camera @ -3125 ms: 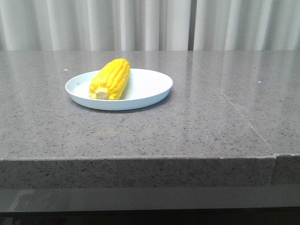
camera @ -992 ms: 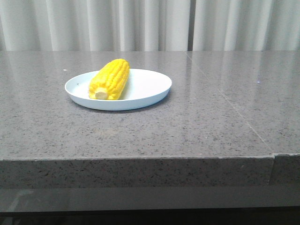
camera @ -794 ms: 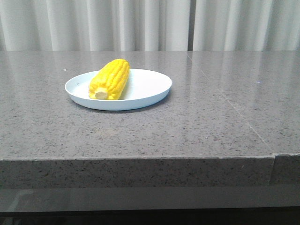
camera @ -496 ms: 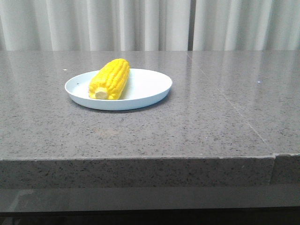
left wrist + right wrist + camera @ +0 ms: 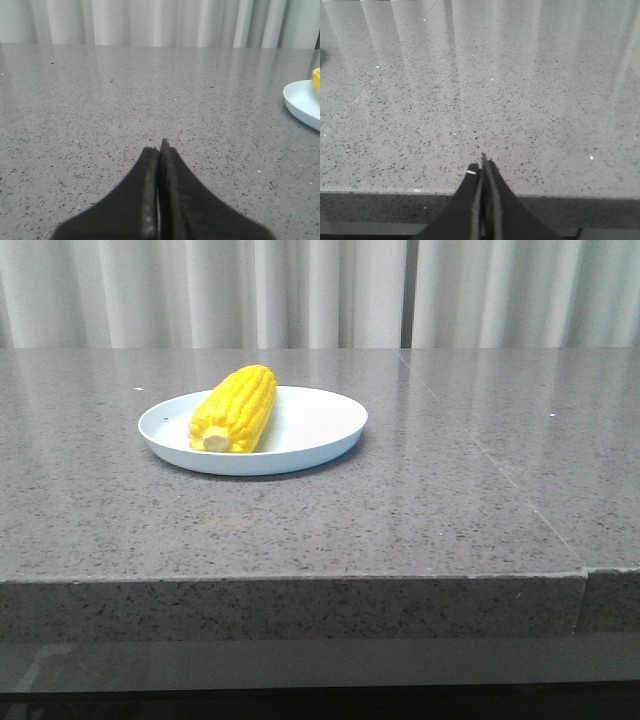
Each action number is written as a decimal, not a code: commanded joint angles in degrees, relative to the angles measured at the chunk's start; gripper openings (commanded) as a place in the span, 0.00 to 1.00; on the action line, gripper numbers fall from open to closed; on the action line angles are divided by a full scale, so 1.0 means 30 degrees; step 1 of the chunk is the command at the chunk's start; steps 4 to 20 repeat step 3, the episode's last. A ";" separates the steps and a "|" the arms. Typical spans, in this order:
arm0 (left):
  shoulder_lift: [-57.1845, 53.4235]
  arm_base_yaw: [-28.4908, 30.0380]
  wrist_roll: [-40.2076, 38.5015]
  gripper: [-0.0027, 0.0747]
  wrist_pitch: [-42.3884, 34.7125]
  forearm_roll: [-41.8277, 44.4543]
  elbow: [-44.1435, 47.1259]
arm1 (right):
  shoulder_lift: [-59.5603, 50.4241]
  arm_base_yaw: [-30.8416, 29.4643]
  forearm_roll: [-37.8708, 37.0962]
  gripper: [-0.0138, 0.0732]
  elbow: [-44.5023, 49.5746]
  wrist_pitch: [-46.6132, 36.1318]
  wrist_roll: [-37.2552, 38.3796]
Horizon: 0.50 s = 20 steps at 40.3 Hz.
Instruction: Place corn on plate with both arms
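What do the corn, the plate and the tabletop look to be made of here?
The corn looks like glossy plastic: uniform bright yellow, moulded kernel rows, a soft sheen. The plate seems smooth pale blue plastic or melamine, thin-rimmed; ceramic cannot be ruled out. The tabletop looks like polished grey speckled stone or an imitation, with curtain reflections and a visible seam.

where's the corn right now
In the front view the corn lies on the left half of the plate, left of the table's middle, pale cut end toward the camera.
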 commanded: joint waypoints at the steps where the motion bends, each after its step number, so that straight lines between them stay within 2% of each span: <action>1: -0.0335 0.0041 0.0018 0.01 -0.1757 -0.0134 0.0015 | -0.0118 -0.0153 -0.0302 0.05 -0.0297 -0.1443 -0.0183; 20: -0.0335 0.0041 0.0018 0.01 -0.1757 -0.0134 0.0015 | -0.0118 -0.0153 -0.0302 0.05 -0.0297 -0.1443 -0.0183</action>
